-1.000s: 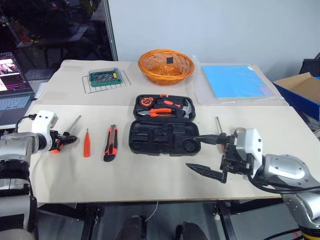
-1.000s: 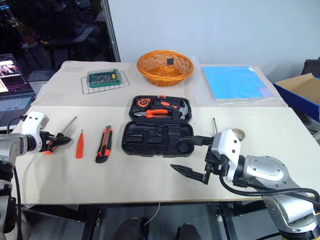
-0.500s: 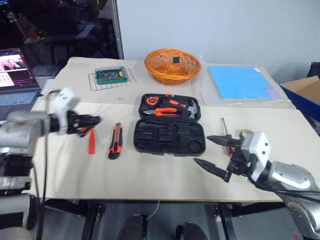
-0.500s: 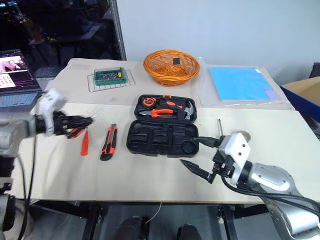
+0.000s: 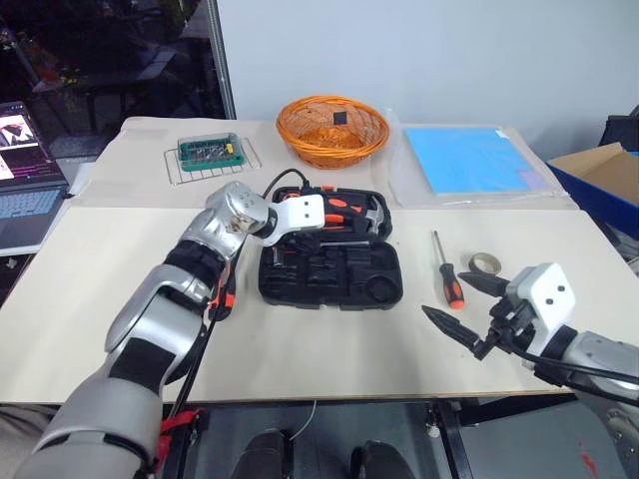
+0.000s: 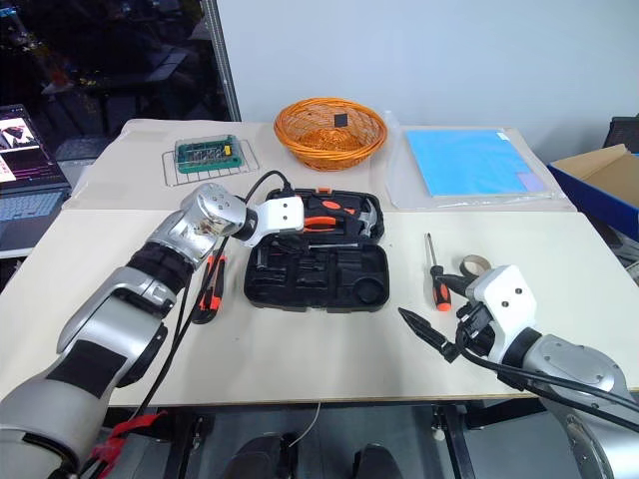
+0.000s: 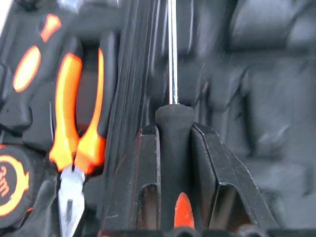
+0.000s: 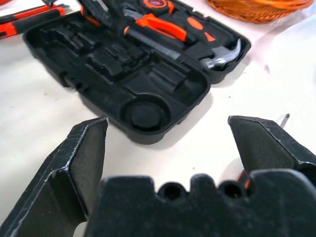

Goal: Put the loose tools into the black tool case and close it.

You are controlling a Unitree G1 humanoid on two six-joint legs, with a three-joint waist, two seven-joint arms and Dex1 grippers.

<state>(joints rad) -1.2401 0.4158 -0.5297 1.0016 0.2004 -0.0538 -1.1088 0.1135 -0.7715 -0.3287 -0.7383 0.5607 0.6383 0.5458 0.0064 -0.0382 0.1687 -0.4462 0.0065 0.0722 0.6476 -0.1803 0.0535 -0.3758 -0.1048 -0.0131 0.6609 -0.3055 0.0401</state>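
In the eye views the case (image 5: 330, 261) lies open at the table's (image 5: 300, 359) centre, its front half with empty recesses, the back half keeping pliers (image 5: 334, 210) and hammer (image 5: 371, 218). The left gripper (image 6: 300, 222) reaches over the case, roughly at its 10 o'clock corner. At the case's 3 o'clock a long screwdriver (image 5: 445, 274) lies loose, tape (image 5: 485, 263) just beyond it. The knife (image 6: 212, 287) lies at the case's 9 o'clock, partly behind the left arm; the short red screwdriver cannot be made out there. The right gripper (image 5: 467, 312) hangs at 5 o'clock, jaws spread and empty.

In the left wrist view the jaws are pinching the black end of the second long screwdriver (image 7: 172, 113), its shaft pointing over the dark recesses beside the pliers.

In the right wrist view the spread fingers (image 8: 81, 163) frame the open case.

So one tool is on its way in — none looks seated yet, the other tools remain out, and the lid is unshut.

A second ago the left gripper was far out at 9 o'clock, at that screwdriver on the table; it has since swung across to the case. The right gripper has drawn back, uncovering the screwdriver at 3 o'clock.
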